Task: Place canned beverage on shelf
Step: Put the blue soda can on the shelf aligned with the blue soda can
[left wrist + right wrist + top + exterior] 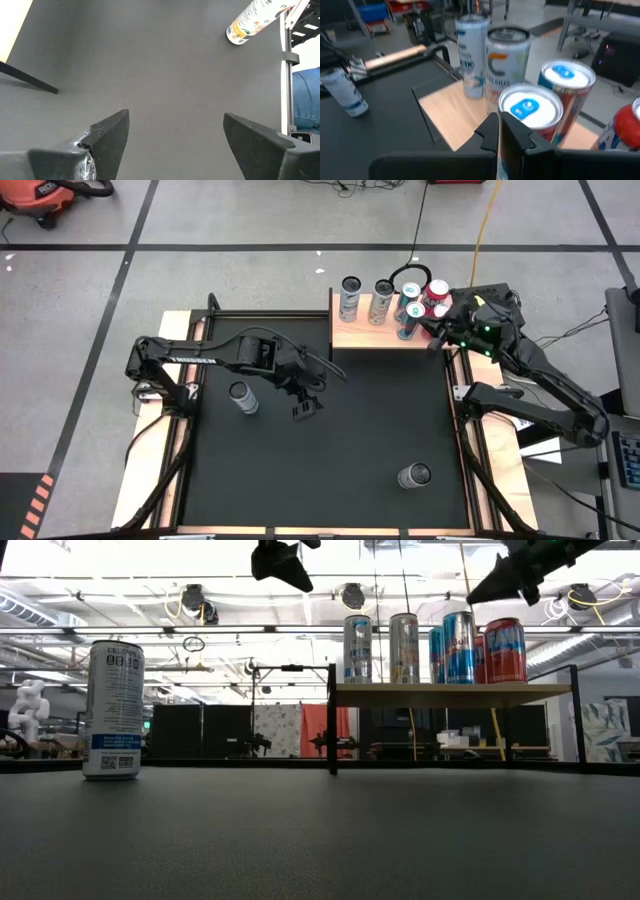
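One can (pixel 243 397) (upright) beside left gripper (pixel 305 409)

The floor (pixel 250 220) around the table is grey concrete divided by dark lines, with an orange-and-black vacuum (pixel 45 198) at one corner and a yellow cable (pixel 485 220) trailing across it. Beyond the table, the room shows white ceiling trusses (pixel 200 575), hanging cable reels (pixel 195 602), dark partition panels (pixel 190 730) and an orange-red panel (pixel 318 730).
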{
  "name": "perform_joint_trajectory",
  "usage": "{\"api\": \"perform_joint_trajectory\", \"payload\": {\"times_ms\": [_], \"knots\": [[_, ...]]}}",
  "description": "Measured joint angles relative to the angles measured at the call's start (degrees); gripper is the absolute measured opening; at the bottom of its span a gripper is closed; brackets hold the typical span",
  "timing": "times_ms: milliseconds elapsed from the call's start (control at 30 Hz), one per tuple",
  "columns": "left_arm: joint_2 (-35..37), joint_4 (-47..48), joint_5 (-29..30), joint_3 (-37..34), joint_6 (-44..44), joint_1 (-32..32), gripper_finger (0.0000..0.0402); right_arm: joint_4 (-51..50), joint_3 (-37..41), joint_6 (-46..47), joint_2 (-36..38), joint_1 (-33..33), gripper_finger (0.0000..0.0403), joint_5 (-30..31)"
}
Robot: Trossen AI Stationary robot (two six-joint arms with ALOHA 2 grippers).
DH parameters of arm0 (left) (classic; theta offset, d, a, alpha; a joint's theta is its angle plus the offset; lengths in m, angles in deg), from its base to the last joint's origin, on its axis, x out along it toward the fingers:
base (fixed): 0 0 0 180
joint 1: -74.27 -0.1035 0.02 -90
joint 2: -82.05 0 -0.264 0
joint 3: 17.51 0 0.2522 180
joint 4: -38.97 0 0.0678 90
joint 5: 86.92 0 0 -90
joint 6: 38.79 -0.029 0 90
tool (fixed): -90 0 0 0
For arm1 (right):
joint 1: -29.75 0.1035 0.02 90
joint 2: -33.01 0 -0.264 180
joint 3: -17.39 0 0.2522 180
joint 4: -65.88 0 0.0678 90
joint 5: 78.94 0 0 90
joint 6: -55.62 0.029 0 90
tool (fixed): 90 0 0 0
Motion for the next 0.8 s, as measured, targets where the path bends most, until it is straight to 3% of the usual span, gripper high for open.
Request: {"api": "perform_joint_trajectory", "payload": {"times_ms": [800], "knots": [[0.0, -0.02, 0.0, 0.0, 0.17, -0.02, 0.0322, 2.13, 0.0, -0.02, -3.72, 0.02, 0.0, 0.02]]}}
